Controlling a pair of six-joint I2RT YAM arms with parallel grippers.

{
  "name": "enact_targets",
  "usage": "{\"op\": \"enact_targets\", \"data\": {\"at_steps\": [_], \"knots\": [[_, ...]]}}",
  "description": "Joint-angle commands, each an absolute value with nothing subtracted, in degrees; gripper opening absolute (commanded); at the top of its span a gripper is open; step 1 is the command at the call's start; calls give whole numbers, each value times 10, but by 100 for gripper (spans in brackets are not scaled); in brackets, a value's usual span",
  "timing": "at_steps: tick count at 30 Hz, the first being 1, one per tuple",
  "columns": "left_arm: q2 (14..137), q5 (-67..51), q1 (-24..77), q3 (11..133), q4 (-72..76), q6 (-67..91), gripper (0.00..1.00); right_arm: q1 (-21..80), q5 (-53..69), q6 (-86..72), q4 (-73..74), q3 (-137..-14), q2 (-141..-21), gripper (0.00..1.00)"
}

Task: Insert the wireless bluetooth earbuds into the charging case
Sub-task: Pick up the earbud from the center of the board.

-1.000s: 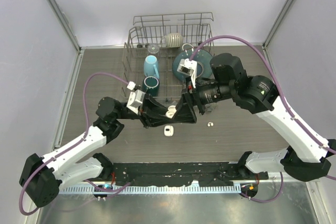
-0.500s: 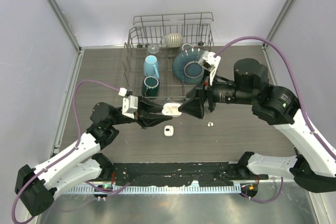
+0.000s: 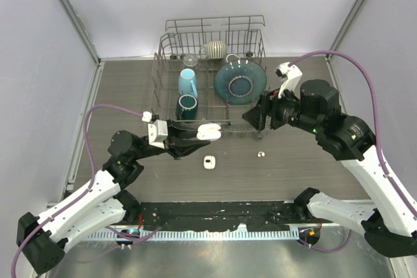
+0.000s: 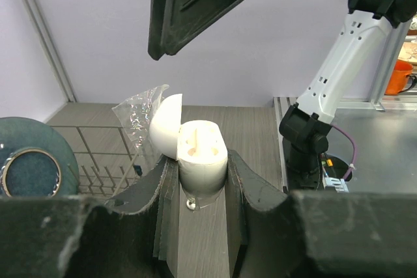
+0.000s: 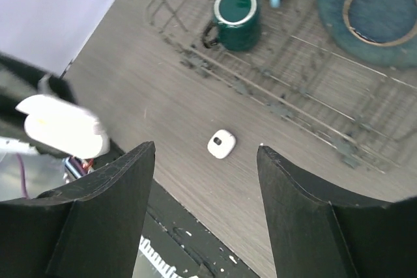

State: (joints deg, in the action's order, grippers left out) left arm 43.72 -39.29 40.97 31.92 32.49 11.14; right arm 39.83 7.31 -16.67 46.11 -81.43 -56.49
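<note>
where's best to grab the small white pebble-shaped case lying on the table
From straight above, pinching the small white pebble-shaped case across two opposite side edges. It lies flat and low on the dark wood-grain table with nothing touching it, so probably only its sides offer the fingers purchase.

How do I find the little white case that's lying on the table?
Start at the wire dish rack, then look in front of its green mug. The white case lies shut on the table, unlike the open one held by the left gripper.

The white pebble-shaped plastic charging case (image 4: 195, 151) sits lid-open in the left gripper (image 4: 199, 177); a tiny white earbud (image 3: 260, 155) lies well apart.
</note>
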Motion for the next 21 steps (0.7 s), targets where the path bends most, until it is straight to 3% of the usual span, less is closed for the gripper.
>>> {"op": "enact_targets", "data": {"at_steps": [1, 21], "knots": [[431, -381, 411, 328, 336, 100, 0, 322, 73, -208, 461, -795, -552, 69], [410, -386, 411, 323, 334, 145, 0, 113, 128, -273, 482, -564, -504, 72]]}}
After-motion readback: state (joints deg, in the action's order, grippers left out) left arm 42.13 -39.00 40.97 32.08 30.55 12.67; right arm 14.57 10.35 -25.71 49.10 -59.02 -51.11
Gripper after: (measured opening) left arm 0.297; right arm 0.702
